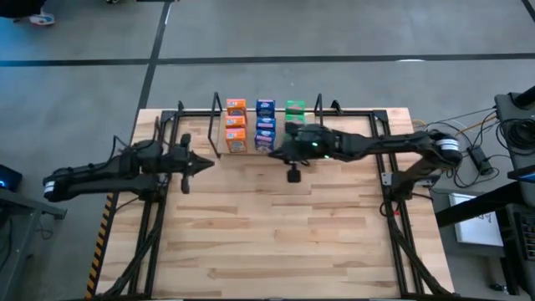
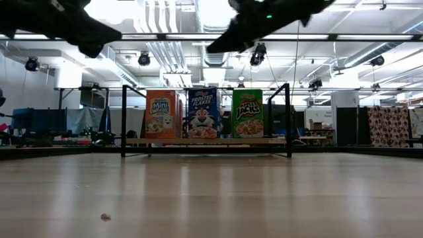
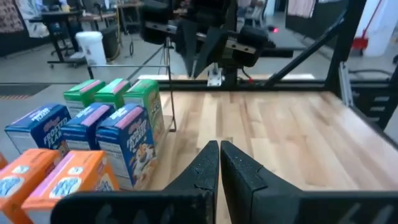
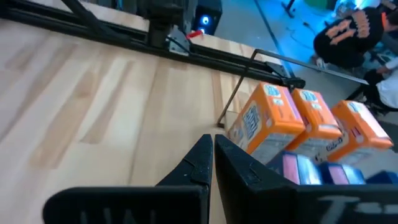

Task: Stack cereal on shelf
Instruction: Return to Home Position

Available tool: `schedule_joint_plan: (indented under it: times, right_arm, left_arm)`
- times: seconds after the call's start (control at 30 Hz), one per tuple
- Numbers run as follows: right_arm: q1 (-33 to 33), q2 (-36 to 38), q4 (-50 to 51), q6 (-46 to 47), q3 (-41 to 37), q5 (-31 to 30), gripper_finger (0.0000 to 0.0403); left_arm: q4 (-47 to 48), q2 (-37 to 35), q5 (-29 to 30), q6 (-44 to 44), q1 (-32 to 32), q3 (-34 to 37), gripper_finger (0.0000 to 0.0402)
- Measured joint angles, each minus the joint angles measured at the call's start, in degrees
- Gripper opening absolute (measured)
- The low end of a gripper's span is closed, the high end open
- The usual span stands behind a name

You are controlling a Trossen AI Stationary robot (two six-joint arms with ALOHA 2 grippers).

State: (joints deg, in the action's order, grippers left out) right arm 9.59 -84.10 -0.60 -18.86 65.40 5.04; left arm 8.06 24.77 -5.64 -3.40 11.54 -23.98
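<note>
Your left gripper (image 1: pixel 205 165) hovers empty, fingers pinched together, just short of the shelf (image 2: pixel 123 119) and its hoop end. Past those tips, in rows on it, you've got three orange boxes (image 1: pixel 236 124), three blue boxes (image 1: pixel 266 125) and three green boxes (image 3: pixel 112 93). Your right gripper (image 1: pixel 276 155), fingers also closed on nothing, hangs at the blue row's front, its body covering the front green from above.

Ceiling lights (image 2: pixel 112 10) burn out to white glare in the low view. They backlight my arms (image 2: pixel 264 20) into black silhouettes, though the boxes (image 2: pixel 203 114) stay evenly lit. From above, the table (image 1: pixel 284 242) is bright and even, with only faint, soft shadow under my arms. Beyond my right wrist, blue light floods the floor (image 4: pixel 292 25).
</note>
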Motion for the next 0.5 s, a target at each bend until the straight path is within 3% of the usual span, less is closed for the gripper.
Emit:
schedule_joint_plan:
  times: [0.13,0.3,0.5]
  right_arm:
    - [-0.59,6.95,-4.94,1.62,-8.95,0.37,0.0009]
    - [-0.57,15.09,-12.31,2.44,-19.98,5.41,0.0009]
    - [-0.59,22.71,-20.09,2.87,-30.76,5.73,0.0009]
  left_arm:
    - [0.02,-5.81,0.02,1.98,-0.27,3.22,0.0000]
    - [0.09,-11.34,0.04,2.76,-0.27,6.73,0.0000]
    - [0.17,-15.93,0.06,3.17,-0.25,10.17,0.0000]
